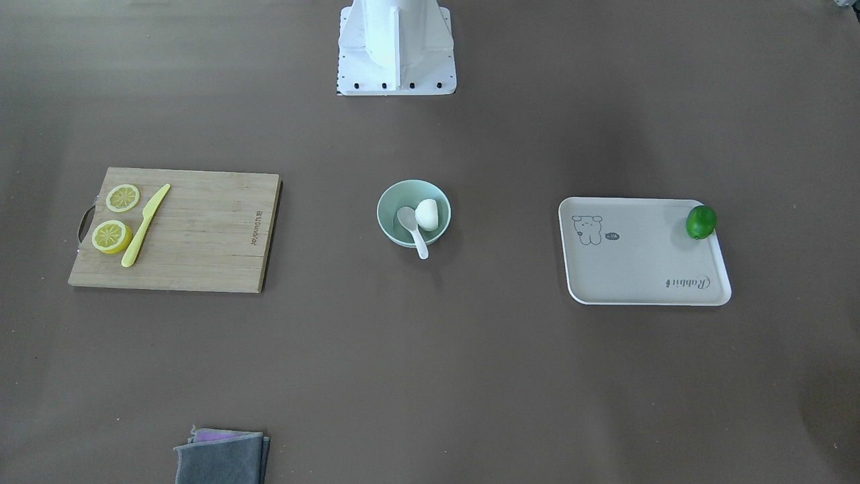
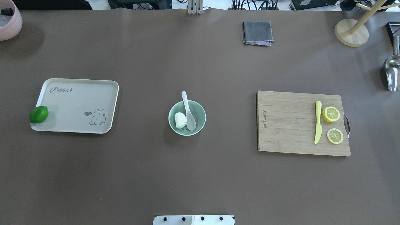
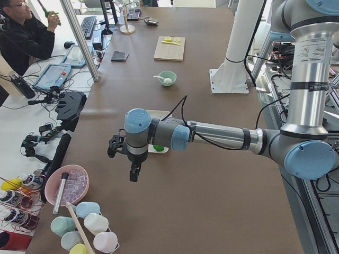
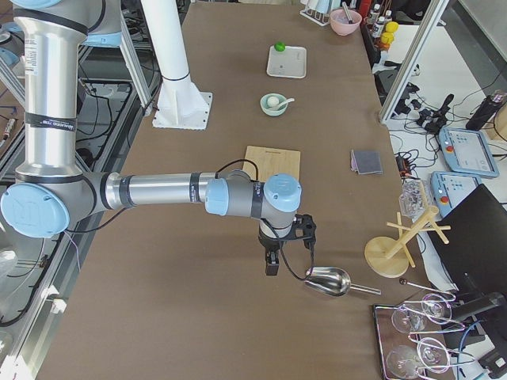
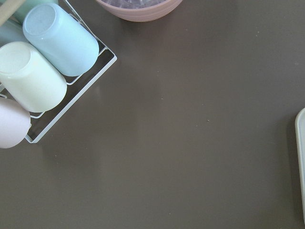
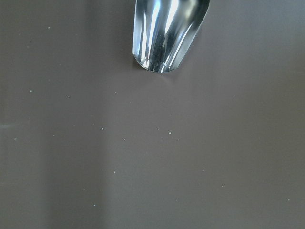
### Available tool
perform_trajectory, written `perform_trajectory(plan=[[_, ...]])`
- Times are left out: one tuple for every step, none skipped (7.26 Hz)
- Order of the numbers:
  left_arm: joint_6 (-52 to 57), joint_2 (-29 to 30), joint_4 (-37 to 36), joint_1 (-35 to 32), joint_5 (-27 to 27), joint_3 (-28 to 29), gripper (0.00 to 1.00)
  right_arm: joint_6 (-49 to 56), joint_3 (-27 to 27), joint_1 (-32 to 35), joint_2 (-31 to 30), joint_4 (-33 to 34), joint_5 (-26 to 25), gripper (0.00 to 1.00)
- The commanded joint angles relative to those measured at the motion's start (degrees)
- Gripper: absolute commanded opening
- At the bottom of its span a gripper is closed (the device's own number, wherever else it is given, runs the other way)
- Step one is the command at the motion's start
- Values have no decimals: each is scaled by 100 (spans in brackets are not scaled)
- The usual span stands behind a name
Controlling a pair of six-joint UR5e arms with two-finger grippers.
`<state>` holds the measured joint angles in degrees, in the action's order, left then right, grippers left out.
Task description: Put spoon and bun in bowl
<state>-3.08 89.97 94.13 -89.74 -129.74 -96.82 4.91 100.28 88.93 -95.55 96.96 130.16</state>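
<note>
Glossy spoon looked slippery, best held by its handle; bun seemed soft. State of left gripper and right gripper was unclear.

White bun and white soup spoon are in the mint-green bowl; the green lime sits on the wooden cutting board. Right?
No: the overhead view shows the round green lime at the corner of the cream rectangular tray. The rest holds.
</note>
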Motion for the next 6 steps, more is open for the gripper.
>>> perform_trajectory(plan=[[0, -41, 0, -8, 1, 14, 98, -7, 0, 10, 10, 7, 18, 100], [0, -58, 0, -8, 1, 32, 98, -7, 9, 2, 1, 16, 97, 100], [9, -58, 0, -8, 1, 49, 98, -7, -8, 2, 27, 8, 98, 100], [9, -67, 0, -8, 10, 50, 98, -7, 18, 2, 36, 25, 115, 100], [9, -67, 0, -8, 10, 50, 98, -7, 27, 10, 27, 25, 202, 100], [9, -67, 0, -8, 10, 58, 98, -7, 27, 10, 27, 25, 220, 100]])
